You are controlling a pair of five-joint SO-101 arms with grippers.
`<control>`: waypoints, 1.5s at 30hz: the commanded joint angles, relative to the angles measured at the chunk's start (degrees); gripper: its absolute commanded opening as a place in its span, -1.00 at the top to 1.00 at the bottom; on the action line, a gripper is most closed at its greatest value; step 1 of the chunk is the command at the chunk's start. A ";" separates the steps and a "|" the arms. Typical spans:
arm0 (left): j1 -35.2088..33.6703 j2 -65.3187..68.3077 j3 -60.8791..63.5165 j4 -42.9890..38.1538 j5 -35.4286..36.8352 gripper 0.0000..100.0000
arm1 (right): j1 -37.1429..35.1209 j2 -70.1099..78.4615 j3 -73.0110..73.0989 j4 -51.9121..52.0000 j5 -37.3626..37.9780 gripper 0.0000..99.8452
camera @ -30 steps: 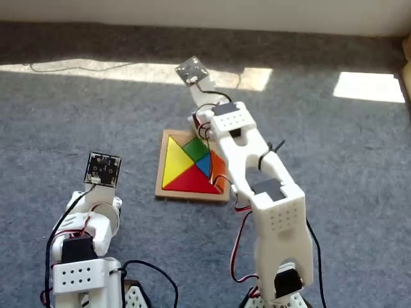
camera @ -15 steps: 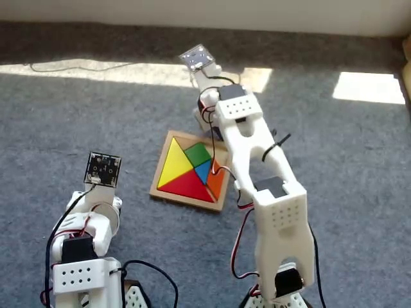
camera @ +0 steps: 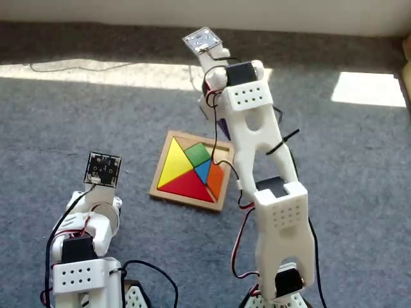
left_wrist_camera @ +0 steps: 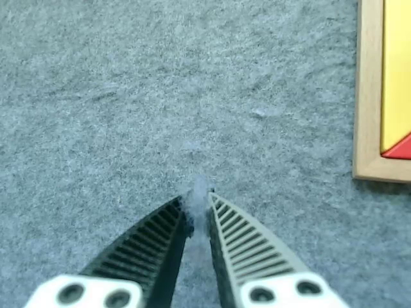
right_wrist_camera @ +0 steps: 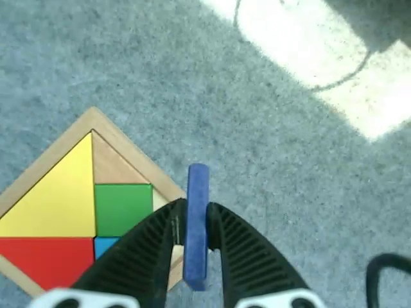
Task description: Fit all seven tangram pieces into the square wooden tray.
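Left arm [camera: 80, 256] sits in the lower left of the high view, folded back, well apart from the tray. In the left wrist view the left gripper [left_wrist_camera: 199, 192] hangs over grey carpet [left_wrist_camera: 128, 96], fingers pressed together with nothing between them. The tray's rim and a bit of yellow and red show at that frame's right edge.

Square wooden tray [camera: 183, 199] lies flat on the carpet at the centre of the high view, turned at a slight angle. Inside it:
- Yellow triangle [camera: 173, 167] on the left.
- Red triangle [camera: 186, 186] along the lower edge.
- Green square [camera: 198, 154] near the top.
- Light blue triangle [camera: 203, 172] in the middle.
- Orange piece [camera: 217, 179] on the right.
- Bare wood shows at the tray's upper right.

Right arm [camera: 257, 147] stretches from the lower right up to the top centre of the high view, passing just beside the tray's right side. In the right wrist view the right gripper [right_wrist_camera: 194, 208] is clamped on a dark blue piece [right_wrist_camera: 197, 186], held on edge between the fingers. The piece is near the tray's bare corner; it is lifted clear of the tray.

Sunlit patches [camera: 366, 86] and a thin cable [camera: 58, 65] lie on the carpet along the top.
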 commanded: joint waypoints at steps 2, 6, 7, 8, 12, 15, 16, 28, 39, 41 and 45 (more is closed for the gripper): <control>-0.75 -0.84 -0.40 0.09 0.09 0.89 | -3.74 -2.15 -4.88 3.74 0.18 0.98; -0.75 -0.84 -0.40 0.09 0.09 0.89 | -3.74 -0.92 -1.36 5.23 0.18 0.98; -0.75 -0.84 -0.40 0.09 0.09 0.89 | -3.47 -0.48 0.04 5.32 0.26 0.98; -0.75 -0.84 -0.40 0.09 0.09 0.89 | -3.38 0.13 1.19 5.05 0.26 0.98; -0.75 -0.84 -0.40 0.09 0.09 0.89 | -3.21 3.82 4.26 2.59 0.53 0.98; -0.75 -0.84 -0.40 0.09 0.09 0.89 | -3.21 5.41 4.44 2.59 0.35 0.98; -0.75 -0.84 -0.40 0.09 0.09 0.89 | -3.21 5.58 4.53 2.59 0.18 0.98; -0.75 -0.84 -0.40 0.09 0.09 0.89 | -3.12 7.60 4.44 2.59 0.00 0.75; -0.75 -0.84 -0.40 0.09 0.09 0.89 | -2.59 6.37 0.48 8.22 0.00 0.58; -0.75 -0.84 -0.40 0.00 0.09 0.89 | -1.63 5.76 -1.01 9.54 0.18 0.59; -0.75 -0.84 -0.40 0.00 0.09 0.89 | 0.66 5.76 -1.54 10.42 0.44 0.80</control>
